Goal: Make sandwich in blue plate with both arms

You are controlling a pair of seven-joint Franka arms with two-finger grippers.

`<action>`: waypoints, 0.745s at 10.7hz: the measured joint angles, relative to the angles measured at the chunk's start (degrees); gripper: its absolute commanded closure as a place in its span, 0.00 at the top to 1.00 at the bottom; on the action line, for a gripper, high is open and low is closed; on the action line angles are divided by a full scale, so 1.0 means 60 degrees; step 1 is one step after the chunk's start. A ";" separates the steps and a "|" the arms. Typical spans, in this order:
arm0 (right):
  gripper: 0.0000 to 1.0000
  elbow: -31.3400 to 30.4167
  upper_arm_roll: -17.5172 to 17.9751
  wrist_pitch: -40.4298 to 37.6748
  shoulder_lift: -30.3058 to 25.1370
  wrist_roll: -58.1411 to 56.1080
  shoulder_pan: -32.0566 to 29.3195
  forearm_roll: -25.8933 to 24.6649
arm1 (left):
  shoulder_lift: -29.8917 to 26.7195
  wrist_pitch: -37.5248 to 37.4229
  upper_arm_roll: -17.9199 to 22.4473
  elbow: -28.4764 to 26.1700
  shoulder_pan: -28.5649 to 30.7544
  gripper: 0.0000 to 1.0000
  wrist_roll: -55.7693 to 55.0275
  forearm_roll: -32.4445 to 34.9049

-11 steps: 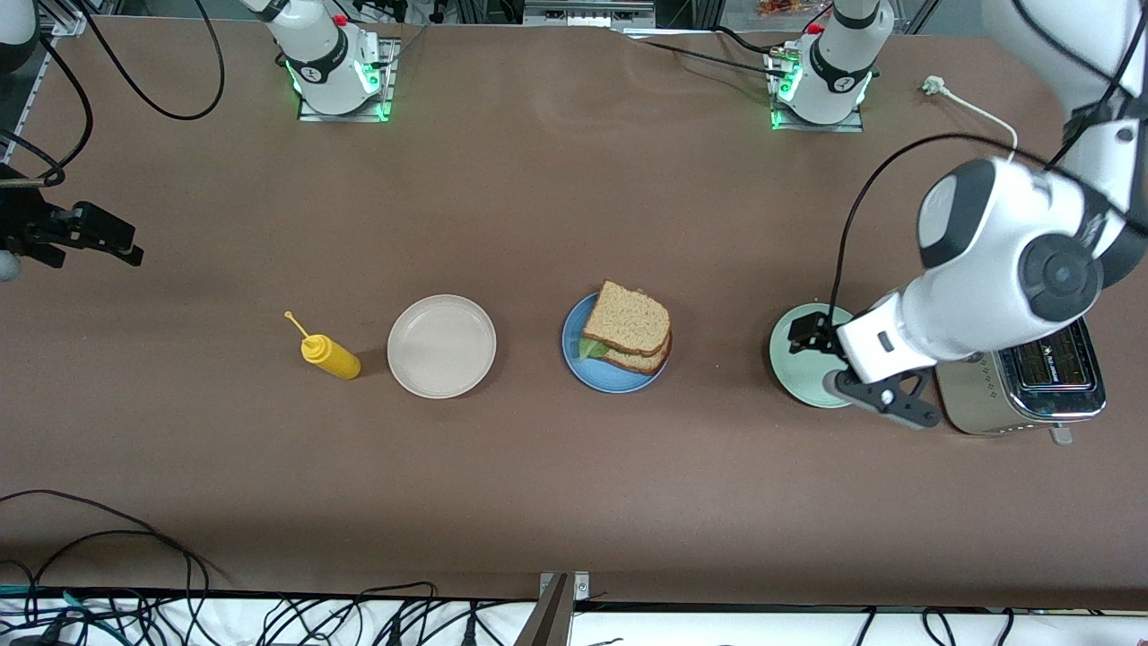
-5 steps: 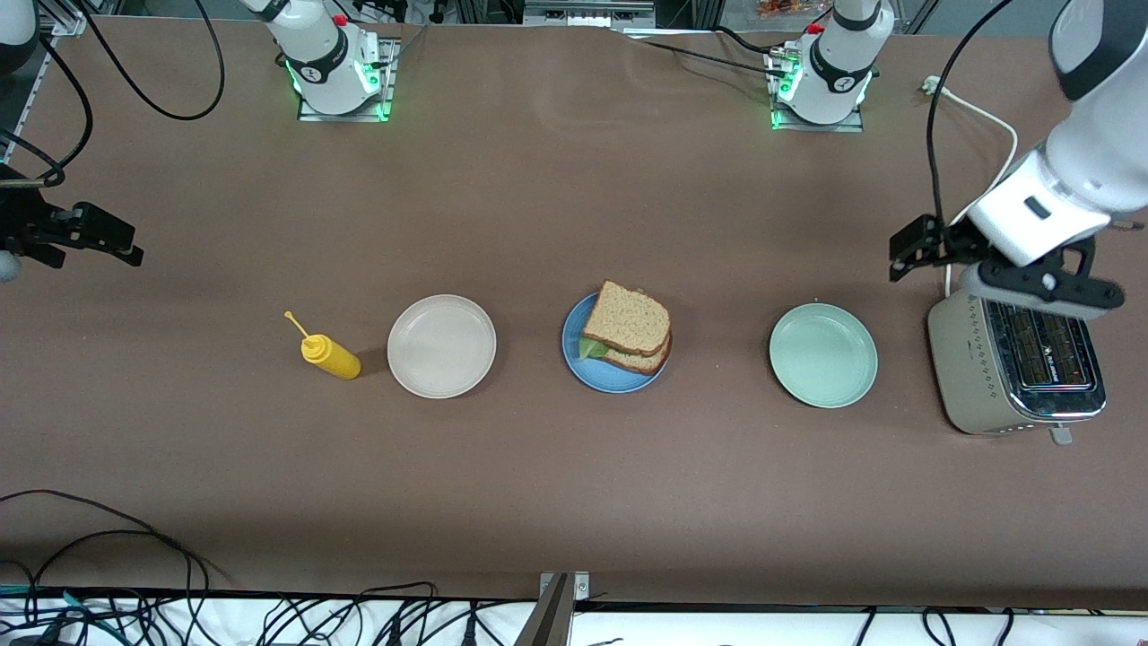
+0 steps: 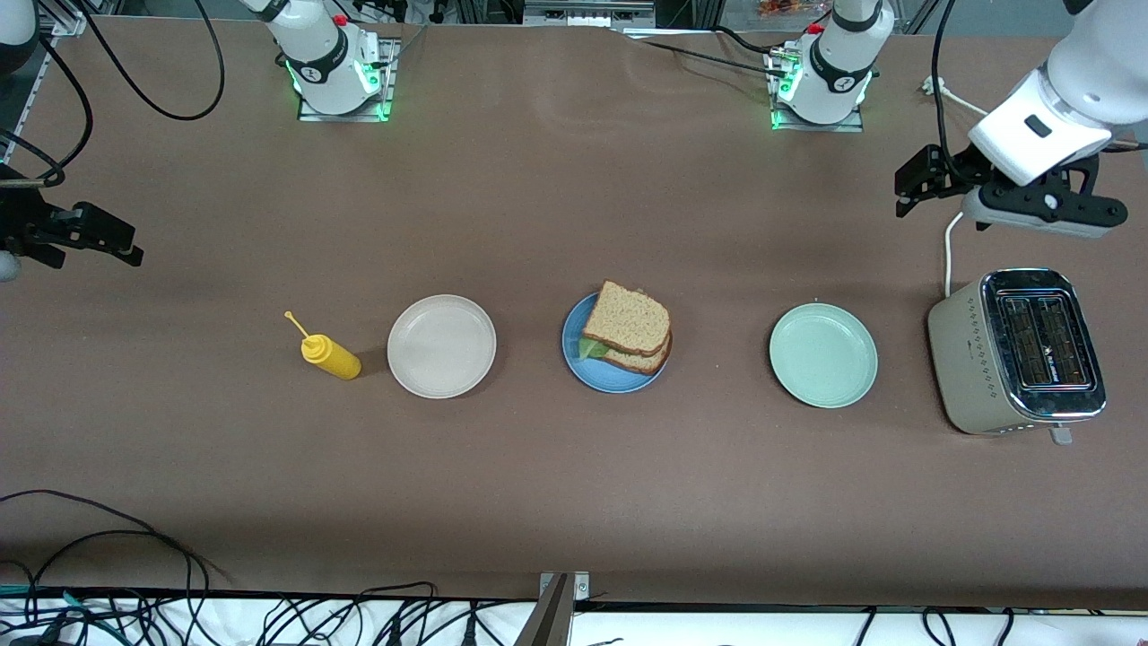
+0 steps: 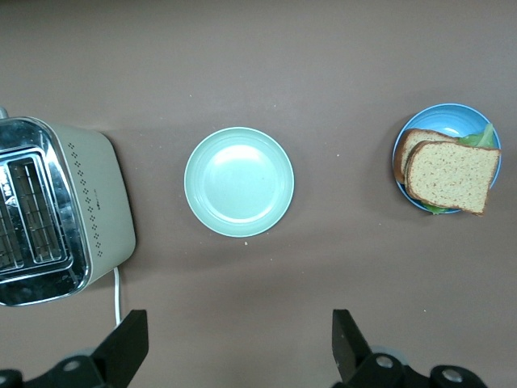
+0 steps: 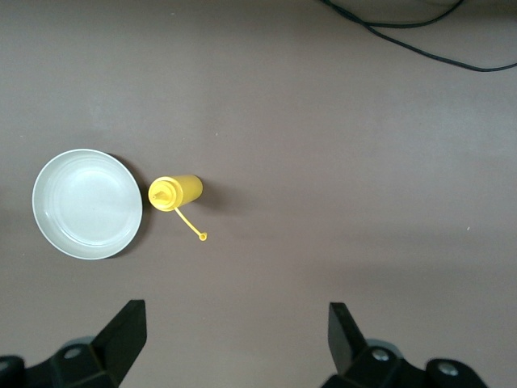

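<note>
**A:** ok so where's it at? The sandwich (image 3: 632, 339) sits on the blue plate (image 3: 583, 366) mid-table, top slice skewed a bit and poking over the plate's rim toward the left arm's end, lettuce peeking out on the side toward the beige plate (image 3: 441, 345).

**B:** And the left gripper (image 3: 924, 178)? A second ago it was over the pale green plate (image 3: 823, 355); now it has pulled up and away, hanging over bare table near the toaster's cord. Fingers spread wide, nothing between them.

**A:** Yeah, same story with the right gripper (image 3: 85, 235), parked over the table edge at the right arm's end, hasn't budged, fingers apart and empty. That arm's just waiting.

**B:** So I'd call the stacking done, the left arm backing off.

**A:** Room-wise it's easy. Green plate is well apart from the blue one, with the toaster (image 3: 1018, 352) just past it. The yellow bottle (image 3: 331, 354) stands just beside the beige plate. Wide bare strip between the plates and the arm bases, and again on the camera side.

**B:** Only thing I'd watch is that overhanging slice if anything nudges the plate.
</note>
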 measured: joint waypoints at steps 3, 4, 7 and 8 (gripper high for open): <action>1.00 0.0000 0.0000 0.0000 0.0000 -0.0064 0.0001 0.0000 | -0.0248 -0.0007 0.0147 -0.0015 0.0026 1.00 -0.0017 0.0219; 1.00 0.0001 0.0000 0.0000 0.0000 -0.0067 0.0002 0.0000 | -0.0255 -0.0007 0.0228 -0.0015 0.0055 1.00 -0.0017 0.0221; 1.00 0.0001 0.0001 0.0000 0.0000 -0.0073 0.0006 0.0000 | -0.0245 -0.0058 0.0383 -0.0022 0.0079 1.00 -0.0017 0.0221; 1.00 0.0001 0.0003 0.0000 0.0000 -0.0073 0.0007 0.0000 | -0.0228 -0.0118 0.0384 -0.0023 0.0075 1.00 -0.0017 0.0221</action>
